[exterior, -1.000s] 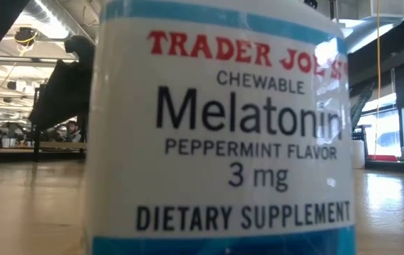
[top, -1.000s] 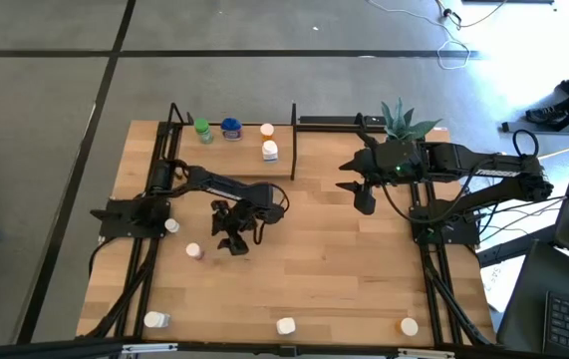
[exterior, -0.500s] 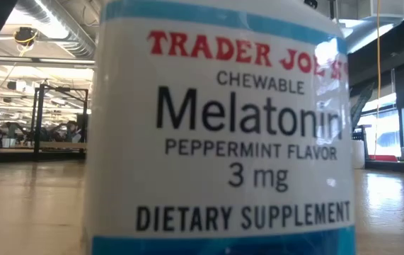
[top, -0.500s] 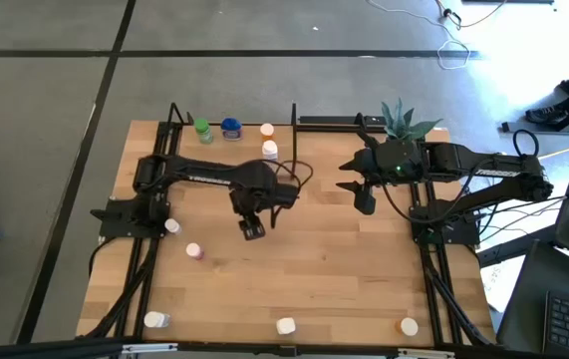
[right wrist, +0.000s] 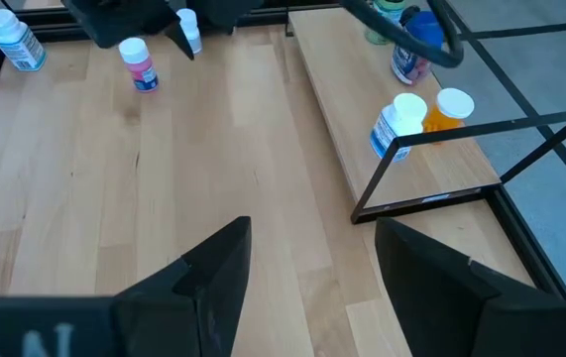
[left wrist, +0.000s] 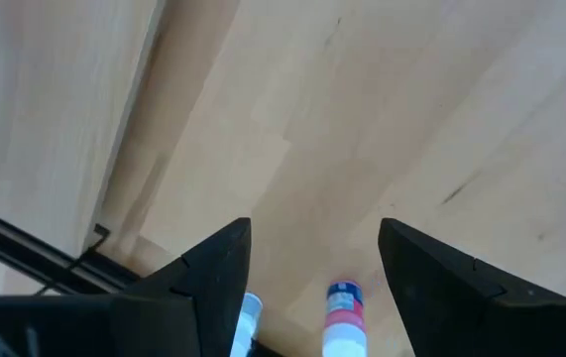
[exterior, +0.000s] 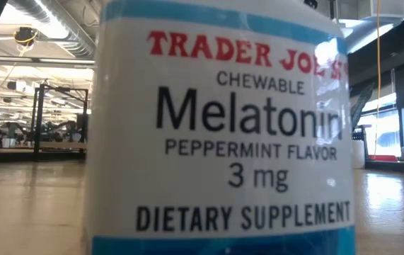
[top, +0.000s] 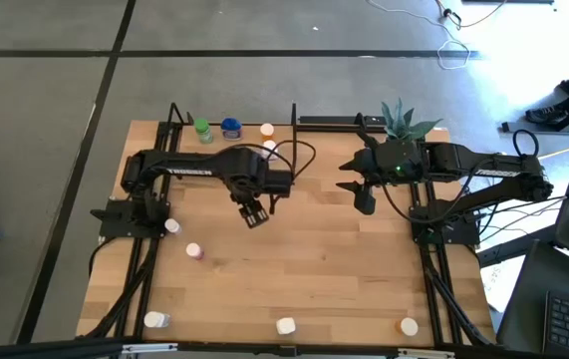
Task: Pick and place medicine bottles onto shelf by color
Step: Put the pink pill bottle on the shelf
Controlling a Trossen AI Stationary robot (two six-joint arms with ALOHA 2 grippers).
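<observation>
The shelf point(top: 234, 160) stands at the table's far left. On its board stand a green bottle point(top: 202, 130), a blue bottle point(top: 230, 128), an orange bottle point(top: 267, 130) and a white bottle point(right wrist: 394, 124). A white bottle point(top: 171, 226) and a pink bottle point(top: 194, 251) stand on the table at the left. More bottles stand along the near edge: a white one point(top: 154, 320), another white one point(top: 285, 326) and an orange one point(top: 409, 326). My left gripper point(top: 254, 212) hangs open and empty, pointing down, just in front of the shelf. My right gripper point(top: 364, 199) waits open at the right.
A potted plant point(top: 404, 120) stands at the far right, behind my right arm. The shelf's black posts point(right wrist: 520, 124) rise around its board. In the low view the melatonin bottle point(exterior: 219, 134) at the near edge hides most of the table. Bare wood lies mid-table.
My left gripper has risen from low over the table near the pink bottle and gone toward the far edge, up to the front of the shelf. It has tipped until it points straight down. It stays open and empty. No bottle has moved.
</observation>
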